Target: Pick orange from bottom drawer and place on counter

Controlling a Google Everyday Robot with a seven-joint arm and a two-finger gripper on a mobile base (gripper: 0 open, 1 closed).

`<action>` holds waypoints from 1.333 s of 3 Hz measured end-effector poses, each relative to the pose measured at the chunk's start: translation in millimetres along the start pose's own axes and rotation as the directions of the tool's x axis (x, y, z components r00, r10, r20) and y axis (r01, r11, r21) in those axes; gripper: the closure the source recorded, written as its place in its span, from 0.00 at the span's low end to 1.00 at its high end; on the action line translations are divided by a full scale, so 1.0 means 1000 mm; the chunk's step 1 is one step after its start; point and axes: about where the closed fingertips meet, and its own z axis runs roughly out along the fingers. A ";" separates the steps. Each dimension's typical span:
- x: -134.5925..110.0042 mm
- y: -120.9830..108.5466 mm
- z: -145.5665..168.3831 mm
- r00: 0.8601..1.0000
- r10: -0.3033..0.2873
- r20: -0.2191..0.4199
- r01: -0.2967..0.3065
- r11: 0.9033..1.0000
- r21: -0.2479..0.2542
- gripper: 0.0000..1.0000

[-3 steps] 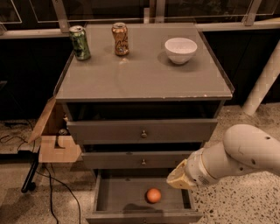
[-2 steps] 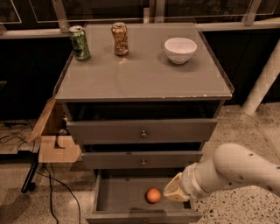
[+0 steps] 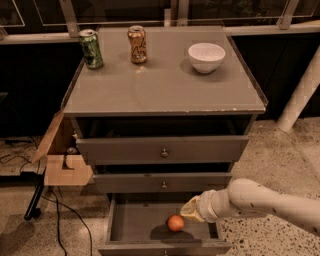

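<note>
Low over the bottom drawer (image 3: 132,223) — gripper (image 3: 191,209) beside orange (image 3: 175,223), bare floor rightward; grip unclear.

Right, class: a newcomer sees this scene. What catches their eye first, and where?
The bright orange lies in the open bottom drawer, the gripper just right of it. On the counter stand a green can and an orange-brown can at back left, a white bowl at back right.

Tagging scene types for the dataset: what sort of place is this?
Probably an indoor lab or office test area: a lone grey drawer cabinet on speckled floor, loose cables beside it, glass-and-metal framing behind. The claw hangs over the open bottom drawer, close beside the orange.
</note>
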 end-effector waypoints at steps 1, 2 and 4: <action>0.012 0.003 0.026 0.999 0.040 0.027 -0.039 0.999 -0.029 1.00; 0.012 0.001 0.032 1.000 0.001 0.015 0.000 1.000 -0.018 1.00; 0.050 -0.030 0.090 0.992 -0.117 -0.035 0.119 0.990 0.069 1.00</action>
